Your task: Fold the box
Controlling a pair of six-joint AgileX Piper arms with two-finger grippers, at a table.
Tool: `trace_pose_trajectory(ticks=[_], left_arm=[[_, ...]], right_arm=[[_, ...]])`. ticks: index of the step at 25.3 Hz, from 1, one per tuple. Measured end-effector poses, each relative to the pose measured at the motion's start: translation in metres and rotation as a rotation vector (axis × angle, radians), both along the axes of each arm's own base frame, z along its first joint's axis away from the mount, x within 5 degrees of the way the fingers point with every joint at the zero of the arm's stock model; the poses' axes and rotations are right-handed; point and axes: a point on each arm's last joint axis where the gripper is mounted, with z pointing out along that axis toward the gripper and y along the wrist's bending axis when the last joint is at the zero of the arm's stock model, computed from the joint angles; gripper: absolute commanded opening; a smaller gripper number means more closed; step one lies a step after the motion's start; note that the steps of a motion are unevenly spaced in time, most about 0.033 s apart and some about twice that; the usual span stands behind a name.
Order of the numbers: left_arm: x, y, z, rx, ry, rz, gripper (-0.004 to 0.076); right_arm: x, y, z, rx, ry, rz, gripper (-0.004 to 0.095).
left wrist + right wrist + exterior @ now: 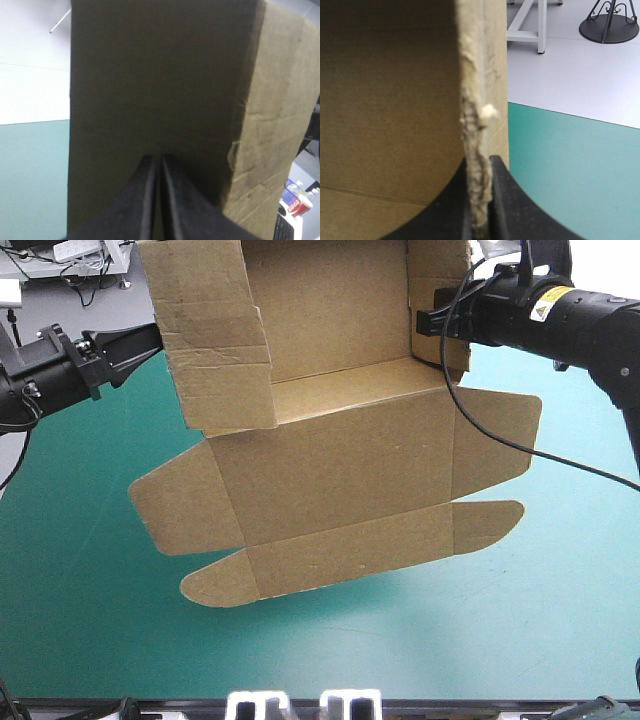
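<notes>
You have the brown box [340, 470] lifted off the teal-green table [90, 630], toward its far edge, and pinched on the right side only. Your left gripper [156, 159] is shut, its tips against the left wall's outer face. Your right gripper [481, 161] clamps the right wall's frayed rim (pale fibres show). The board is matte, corrugated and creased. The walls are partly raised, and round-cornered flaps hang toward the near edge.

You can see the bench [330, 650] with its teal-green cover, smooth and flat. Past the bench's edge you find a pale floor [580, 80]. On that floor, away from the bench, stand the white legs [541, 27] of some frame and a dark round foot [609, 25]. Far off the bench, a red cup [299, 206] with white writing sits by a dark keyboard [283, 231].
</notes>
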Motion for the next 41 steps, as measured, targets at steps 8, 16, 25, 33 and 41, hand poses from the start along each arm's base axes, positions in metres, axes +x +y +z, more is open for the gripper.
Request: trace_pose_trajectory(ticks=[8,16,25,33,41], left_arm=[[0.0,0.0,-0.002,0.017,0.005,0.006,0.0463],[0.0,-0.009,-0.001,-0.001,0.028,-0.033,0.0465],[-0.006,-0.029,0.0,0.002,0.021,-0.121,0.0465],[-0.004,-0.026,-0.01,0.137,0.03,-0.079,0.0463],[-0.002,-0.024,-0.012,0.161,0.031,-0.049,0.0463]], right_arm=[[0.008,0.003,-0.005,-0.003,0.017,0.001,-0.0017],[0.015,0.005,-0.01,-0.007,0.026,-0.001,-0.0017],[0.024,0.007,-0.017,-0.028,0.041,-0.013,-0.0017],[0.024,0.007,-0.018,-0.042,0.058,-0.013,-0.0016],[0.024,0.006,-0.019,-0.056,0.06,-0.022,-0.0016]])
